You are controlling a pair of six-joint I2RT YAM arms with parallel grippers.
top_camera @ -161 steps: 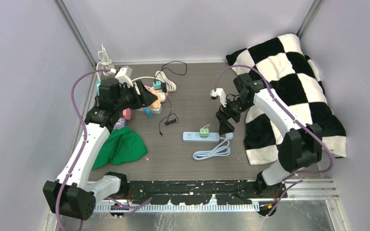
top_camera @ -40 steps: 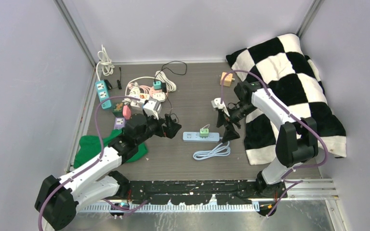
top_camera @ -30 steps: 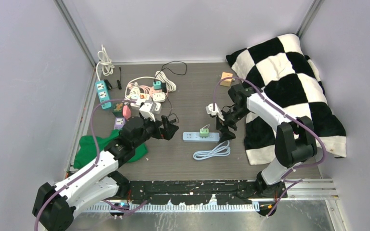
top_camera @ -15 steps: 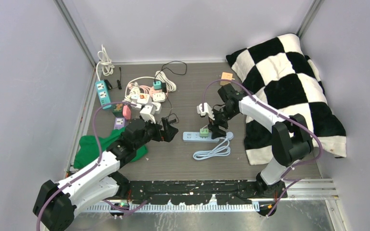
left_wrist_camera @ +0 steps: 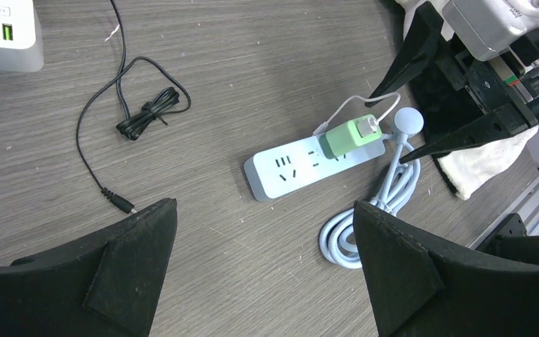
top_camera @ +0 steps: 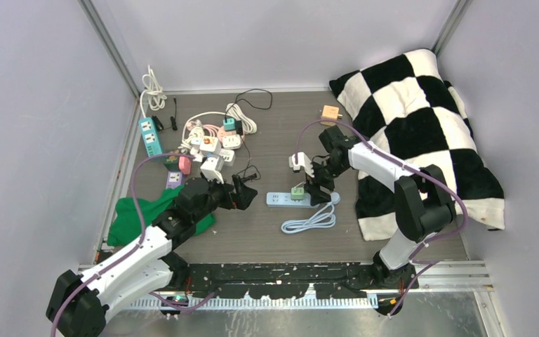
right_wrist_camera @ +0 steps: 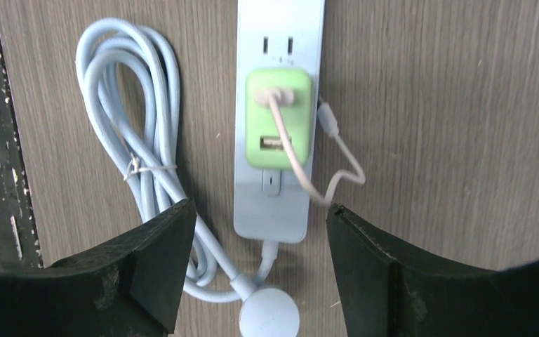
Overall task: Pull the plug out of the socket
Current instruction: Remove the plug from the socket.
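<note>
A green plug sits in a pale blue socket strip lying flat on the wooden table. A thin white cable loops out of the plug. My right gripper hangs open over the strip's cord end, its jaws straddling that end and touching nothing; the plug lies just beyond the fingertips. My left gripper stands open, over bare table left of the strip. In the left wrist view the plug and the right gripper show ahead.
The strip's coiled cord lies by its right end. A loose black cable lies just behind my left gripper. Several adapters and strips are piled at the back left, a green cloth at the left, a checkered blanket at the right.
My right gripper has moved down and slightly left over the strip's cord end. The left gripper has moved down and well nearer. The plug has stayed in the strip.
</note>
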